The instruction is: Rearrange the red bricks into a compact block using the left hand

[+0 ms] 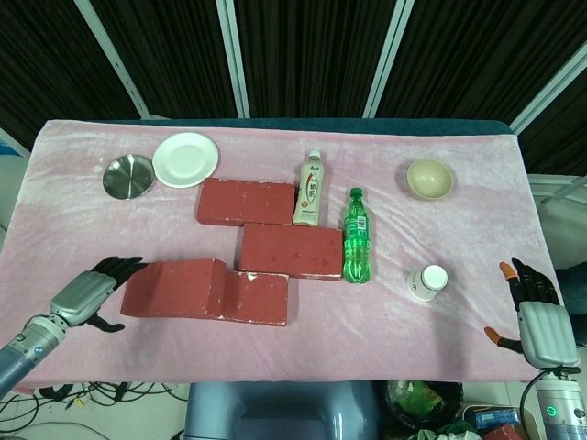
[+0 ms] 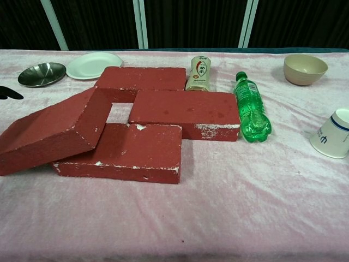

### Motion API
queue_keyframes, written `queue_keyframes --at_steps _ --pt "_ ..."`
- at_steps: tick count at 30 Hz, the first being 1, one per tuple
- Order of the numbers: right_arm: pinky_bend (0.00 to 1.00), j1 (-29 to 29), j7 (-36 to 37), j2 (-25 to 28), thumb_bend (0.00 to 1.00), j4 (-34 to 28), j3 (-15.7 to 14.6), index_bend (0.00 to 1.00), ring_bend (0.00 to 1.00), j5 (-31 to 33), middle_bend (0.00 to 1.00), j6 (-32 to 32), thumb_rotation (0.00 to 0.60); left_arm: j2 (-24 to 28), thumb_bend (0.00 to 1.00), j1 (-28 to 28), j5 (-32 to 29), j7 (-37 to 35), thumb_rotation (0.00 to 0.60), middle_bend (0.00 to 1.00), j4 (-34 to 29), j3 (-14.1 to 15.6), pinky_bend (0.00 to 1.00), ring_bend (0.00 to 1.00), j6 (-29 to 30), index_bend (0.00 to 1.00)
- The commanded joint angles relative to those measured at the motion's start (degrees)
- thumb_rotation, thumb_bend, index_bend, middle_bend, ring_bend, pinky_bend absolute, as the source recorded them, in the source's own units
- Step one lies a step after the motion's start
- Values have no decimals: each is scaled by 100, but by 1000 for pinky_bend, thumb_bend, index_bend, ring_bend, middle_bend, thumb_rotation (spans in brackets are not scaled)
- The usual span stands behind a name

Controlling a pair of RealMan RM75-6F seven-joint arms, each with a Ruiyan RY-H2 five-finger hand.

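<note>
**Left hand beside the tilted brick, four bricks loosely grouped**

The left hand (image 1: 90,293) lies low over the pink cloth (image 1: 367,330) with its fingers apart and holding nothing; its dark fingertips point toward the near end of the tilted brick (image 1: 172,287) and sit just beside it, not clearly touching. This brick lies directly ahead of the hand, to the hand's inner side, with its long axis running away from the fingertips toward the table's middle. One end rests propped on the front brick (image 1: 255,298), so it slopes rather than lying flat. Beyond these lie the middle brick (image 1: 290,249) and the back brick (image 1: 246,202), stepped sideways from one another, with a small gap of cloth showing among the four in the chest view. The block is judged not yet compact; the tilted brick is the piece most out of place.

The right hand (image 1: 535,312) rests well apart at the opposite table edge, fingers spread and empty, so the left hand is far nearer.

On the far side of the bricks from the left hand, a green bottle (image 1: 355,247) lies against the middle brick's end and a milk tea bottle (image 1: 311,189) lies at the back brick's end; both could be knocked if the bricks are pushed that way. A steel dish (image 1: 127,176) and a white plate (image 1: 185,159) sit beyond the hand, clear of the bricks.
</note>
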Motion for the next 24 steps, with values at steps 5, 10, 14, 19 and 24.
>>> queue_keyframes --at_steps 5,10,14,19,24 --pt "78 4 -1 17 42 -12 2 0 0 25 0 -23 600 -156 0 -148 -86 54 600 0 -42 -120 0 0 -100 0" --pt "78 9 -12 28 42 -25 -3 0 0 37 0 -48 600 -202 0 -306 -223 26 600 0 -141 -202 0 0 -314 0" --pt "78 10 -4 37 42 -35 -1 0 0 43 0 -52 600 -257 0 -441 -423 126 600 0 -192 -289 0 0 -537 0" --pt "78 12 0 49 42 -37 -2 0 0 57 0 -67 600 -385 0 -564 -638 263 600 0 -215 -396 0 0 -704 0" --pt "78 16 -12 67 43 -52 -11 0 0 78 0 -99 600 -480 0 -654 -782 335 600 0 -186 -431 0 0 -861 0"
